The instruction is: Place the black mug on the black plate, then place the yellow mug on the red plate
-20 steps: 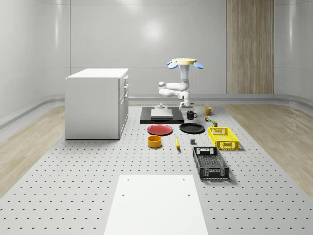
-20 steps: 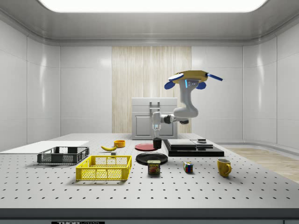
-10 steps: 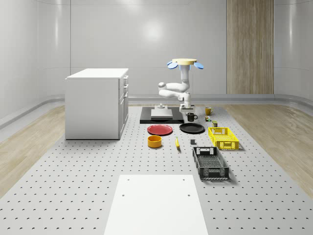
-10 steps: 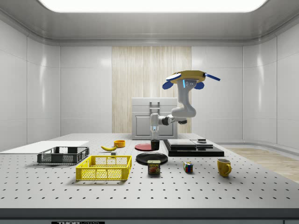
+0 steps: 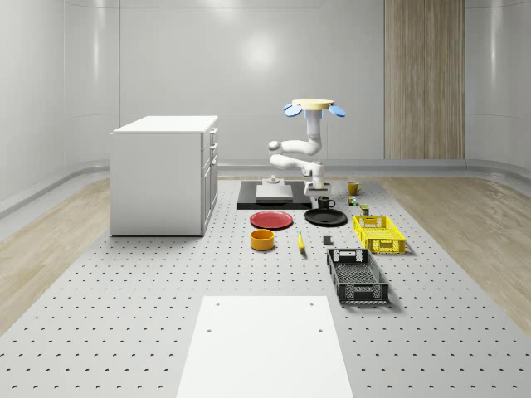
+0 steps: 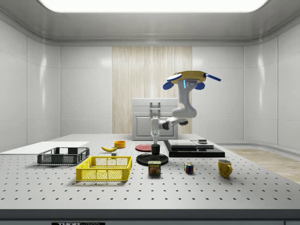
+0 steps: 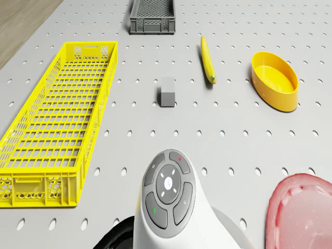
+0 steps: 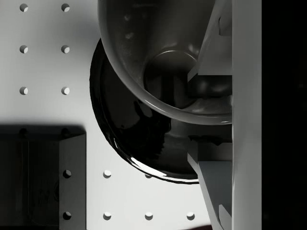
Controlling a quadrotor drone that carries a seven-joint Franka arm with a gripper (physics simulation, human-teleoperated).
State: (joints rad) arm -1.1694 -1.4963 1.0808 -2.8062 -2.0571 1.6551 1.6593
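The drone hovers over the table; its end effector, clamped on the black mug, hangs above the black plate, red plate beside it.

The gripper now holds the black mug lower and directly over the black plate.
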